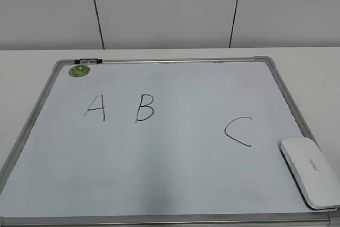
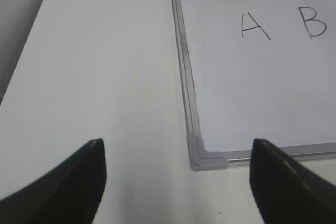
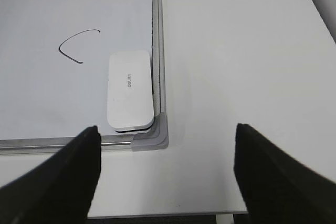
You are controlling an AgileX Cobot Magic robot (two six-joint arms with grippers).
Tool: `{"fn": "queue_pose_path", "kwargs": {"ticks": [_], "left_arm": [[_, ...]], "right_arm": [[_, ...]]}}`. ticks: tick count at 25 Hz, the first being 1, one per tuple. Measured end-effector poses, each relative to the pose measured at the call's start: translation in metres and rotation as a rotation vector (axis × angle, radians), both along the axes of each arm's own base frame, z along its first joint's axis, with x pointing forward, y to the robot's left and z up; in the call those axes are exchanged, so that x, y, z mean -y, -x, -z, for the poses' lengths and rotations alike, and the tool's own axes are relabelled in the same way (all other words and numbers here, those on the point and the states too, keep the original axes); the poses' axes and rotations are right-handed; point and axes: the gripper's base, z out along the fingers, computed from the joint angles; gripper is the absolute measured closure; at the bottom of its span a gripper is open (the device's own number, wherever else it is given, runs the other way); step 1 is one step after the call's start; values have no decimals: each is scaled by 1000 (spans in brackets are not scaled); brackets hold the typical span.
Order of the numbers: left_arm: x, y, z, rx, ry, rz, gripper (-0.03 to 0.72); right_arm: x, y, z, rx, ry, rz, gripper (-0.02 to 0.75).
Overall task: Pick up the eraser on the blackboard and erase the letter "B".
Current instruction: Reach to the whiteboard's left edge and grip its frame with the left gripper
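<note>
The blackboard point(image 1: 159, 174) is a white board in a silver-grey frame lying flat on the table. The letter "B" point(image 1: 144, 107) is drawn in black between an "A" point(image 1: 95, 108) and a "C" point(image 1: 238, 131). The eraser point(image 1: 311, 171), white with small grey lettering, lies in the board's near right corner. The right wrist view shows the eraser point(image 3: 129, 89) against the frame. My right gripper point(image 3: 166, 169) is open and empty, near the table's front edge, short of that corner. My left gripper point(image 2: 178, 174) is open and empty beside the board's near left corner point(image 2: 206, 157); the "B" point(image 2: 313, 22) shows there.
A small round green magnet point(image 1: 79, 70) sits at the board's far left corner, next to a black clip on the frame point(image 1: 88, 60). White table surface surrounds the board. A white panelled wall stands behind the table. The table's front edge shows in the right wrist view point(image 3: 157, 216).
</note>
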Motion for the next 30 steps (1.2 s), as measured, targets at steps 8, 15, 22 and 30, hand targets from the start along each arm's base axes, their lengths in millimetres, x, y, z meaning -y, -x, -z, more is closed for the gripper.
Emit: {"fn": "queue_pose_path", "kwargs": {"ticks": [8, 15, 22, 30], "left_arm": [[0, 0, 0, 0, 0, 0, 50], [0, 0, 0, 0, 0, 0, 57], [0, -7, -14, -17, 1, 0, 59], [0, -80, -30, -191, 40, 6, 63]], "right_arm": [[0, 0, 0, 0, 0, 0, 151], [0, 0, 0, 0, 0, 0, 151], [0, 0, 0, 0, 0, 0, 151], [0, 0, 0, 0, 0, 0, 151]]}}
